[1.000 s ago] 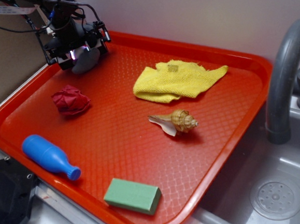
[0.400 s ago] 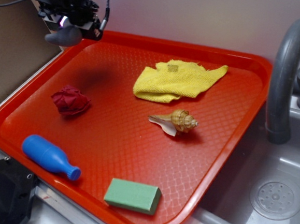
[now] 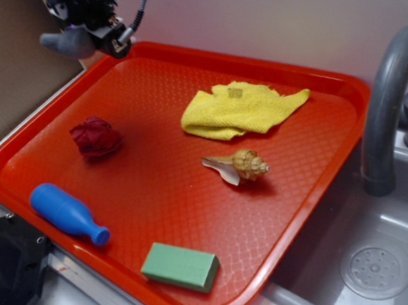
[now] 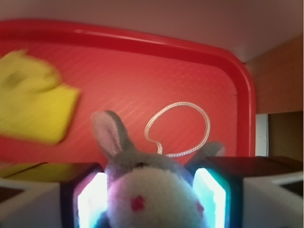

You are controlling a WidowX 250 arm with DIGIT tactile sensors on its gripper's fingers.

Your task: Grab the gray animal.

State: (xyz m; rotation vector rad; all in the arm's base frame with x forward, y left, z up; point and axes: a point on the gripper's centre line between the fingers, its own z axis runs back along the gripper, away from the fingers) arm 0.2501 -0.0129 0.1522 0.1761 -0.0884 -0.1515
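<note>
The black gripper was clamped on the soft gray plush animal, above the red tray; a crumpled dark red paper ball lay below it, clear.

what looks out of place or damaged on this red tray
Nothing looks damaged or spilled. The oddest item is the crumpled dark red paper ball on the red plastic tray. The gripper holds the gray plush animal aloft.
</note>
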